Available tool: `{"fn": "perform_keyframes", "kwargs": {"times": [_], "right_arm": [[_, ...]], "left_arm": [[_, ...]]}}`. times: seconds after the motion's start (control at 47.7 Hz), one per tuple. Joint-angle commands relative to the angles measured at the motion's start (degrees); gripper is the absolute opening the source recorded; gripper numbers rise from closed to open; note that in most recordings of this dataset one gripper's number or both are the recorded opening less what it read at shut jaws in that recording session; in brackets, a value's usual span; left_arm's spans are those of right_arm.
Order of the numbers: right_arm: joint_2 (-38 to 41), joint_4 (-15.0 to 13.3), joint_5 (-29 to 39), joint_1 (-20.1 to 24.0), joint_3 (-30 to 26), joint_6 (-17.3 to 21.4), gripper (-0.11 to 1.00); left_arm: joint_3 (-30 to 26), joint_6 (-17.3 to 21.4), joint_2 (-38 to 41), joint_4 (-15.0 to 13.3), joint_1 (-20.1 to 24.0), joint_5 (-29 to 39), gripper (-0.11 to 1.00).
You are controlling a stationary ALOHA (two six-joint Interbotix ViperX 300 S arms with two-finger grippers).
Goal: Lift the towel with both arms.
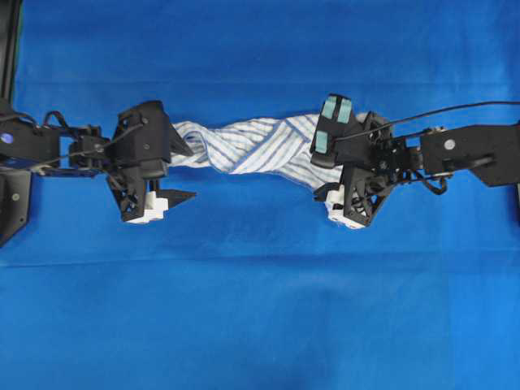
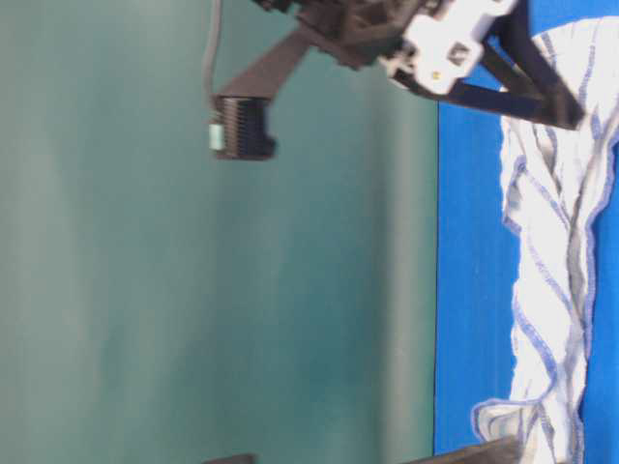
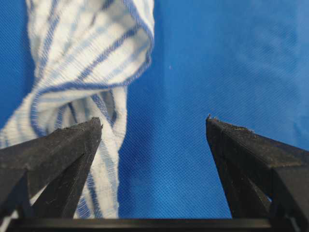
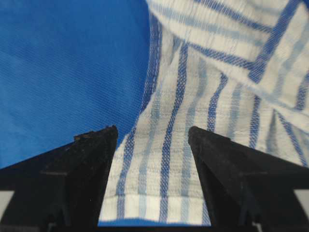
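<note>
The towel [image 1: 252, 146], white with blue and grey stripes, lies twisted into a band on the blue table cover between my two grippers. My left gripper [image 1: 192, 172] is open at the towel's left end. In the left wrist view [image 3: 154, 123] its jaws stand wide apart, and the towel [image 3: 82, 58] runs past the left finger [image 3: 58, 150]. My right gripper [image 1: 317, 177] is open at the towel's right end. In the right wrist view [image 4: 152, 129] the towel's hemmed edge [image 4: 217, 63] lies flat between its fingers. Its black finger [image 2: 240, 130] shows in the table-level view, beside the towel [image 2: 551, 242].
The blue table cover [image 1: 260, 309] spreads in all directions around the towel. A black frame post [image 1: 8, 49] stands at the far left edge. A green wall [image 2: 116, 290] fills the table-level view behind the table.
</note>
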Motion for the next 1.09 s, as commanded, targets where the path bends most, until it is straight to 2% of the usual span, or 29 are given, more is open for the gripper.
{"fn": "perform_keyframes", "kwargs": {"times": [0.0,0.252,0.357,0.42,0.483,0.525,0.587,0.671,1.07], "right_arm": [[0.62,0.0,-1.76,0.09,-0.88,0.09,0.64],[4.39,0.09,-2.81,-0.53,-0.53,0.26,0.64],[4.48,0.09,-2.81,-0.53,-0.53,0.53,0.63],[4.48,0.09,-2.81,-0.53,-0.53,0.53,0.61],[4.48,0.09,-2.55,-0.53,-0.7,0.53,0.54],[4.48,0.09,-2.37,-0.53,-0.7,0.53,0.45],[4.31,0.09,-2.02,-0.53,-0.79,0.53,0.25],[3.6,0.09,-1.76,-0.53,-0.7,0.62,0.05],[-2.55,0.09,-0.62,-0.35,-0.97,0.62,0.05]], "left_arm": [[-0.88,0.0,1.67,-0.09,0.44,-2.29,0.92],[-2.02,0.09,5.45,-0.09,0.62,-3.87,0.9],[-2.11,0.09,5.45,-0.09,1.14,-3.16,0.82],[-2.11,0.09,5.45,-0.09,1.58,-2.72,0.67],[-2.11,0.09,5.36,-0.26,2.55,-2.11,0.49],[-2.2,0.09,5.27,-0.35,2.99,-1.85,0.36],[-2.2,0.09,5.27,-0.35,3.69,-1.41,0.17],[-2.46,0.09,5.19,-0.26,4.48,-0.62,0.01],[-5.45,0.09,1.14,-0.35,4.39,6.33,0.01]]}}
